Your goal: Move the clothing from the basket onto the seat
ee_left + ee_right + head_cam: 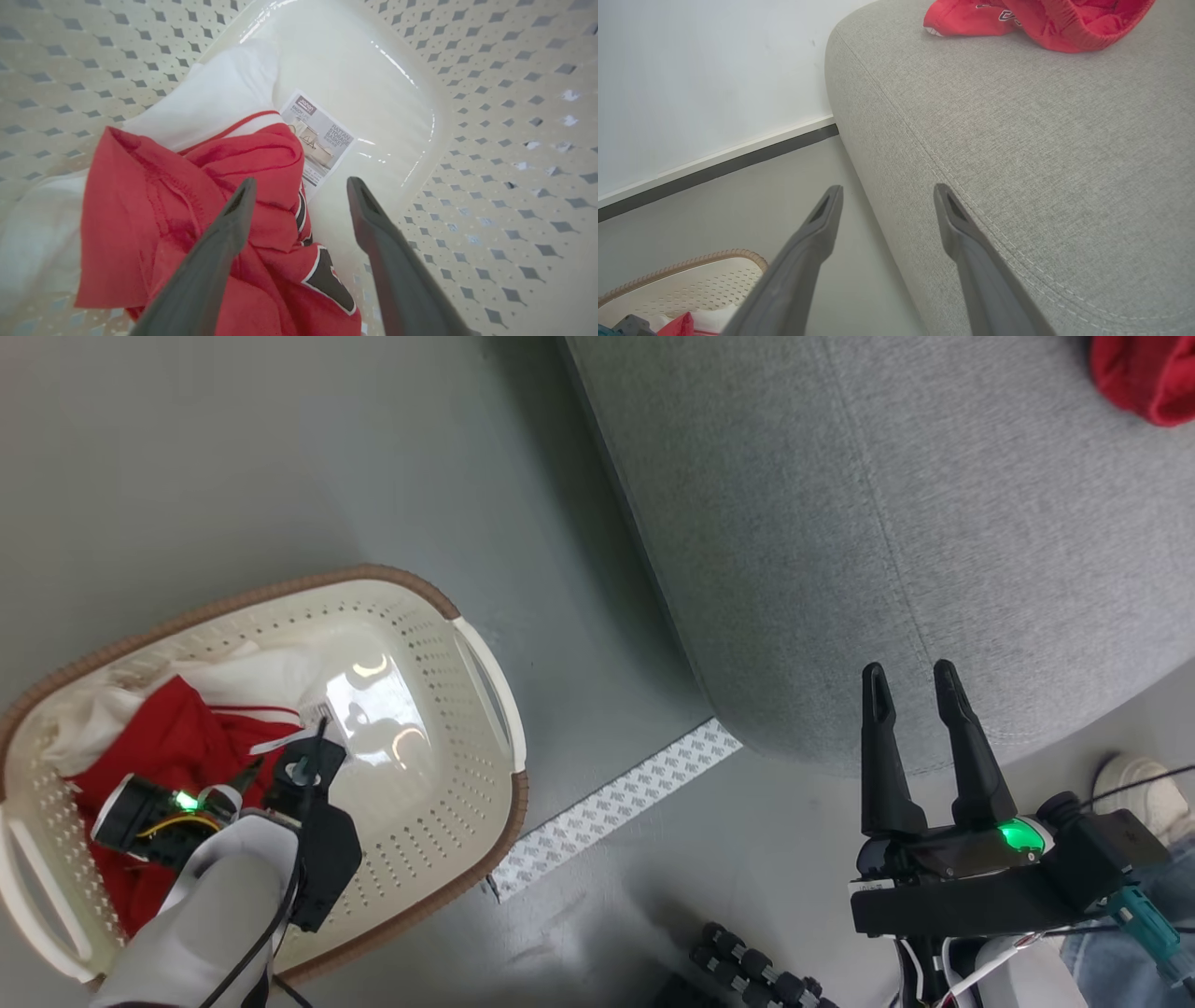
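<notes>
At the far left of the head view, the basket [425, 840] is sitting on the floor, and the clothing [168, 737] is lying bunched against its left half, red folds over a white panel. The left hand [301, 182] is reaching down into the basket with its two fingers spread wide and gripping nothing. In the left wrist view, one finger is crossing over the red fabric and the other is hanging over the bare basket floor, near a paper label [322, 135]. So the heap is lying ahead of that hand and off toward one finger rather than centred between them. Its long line is running from the white end by the far wall back under the hand. Whether a fingertip is touching the cloth I cannot tell.

Further right, the seat [840, 523] is rising beside the basket. The right hand [908, 669] is hovering at the seat's near corner, fingers spread and empty, well apart from the basket. A red garment [1144, 378] is already lying on the seat. The left arm is clearly the nearer one for the pick.
</notes>
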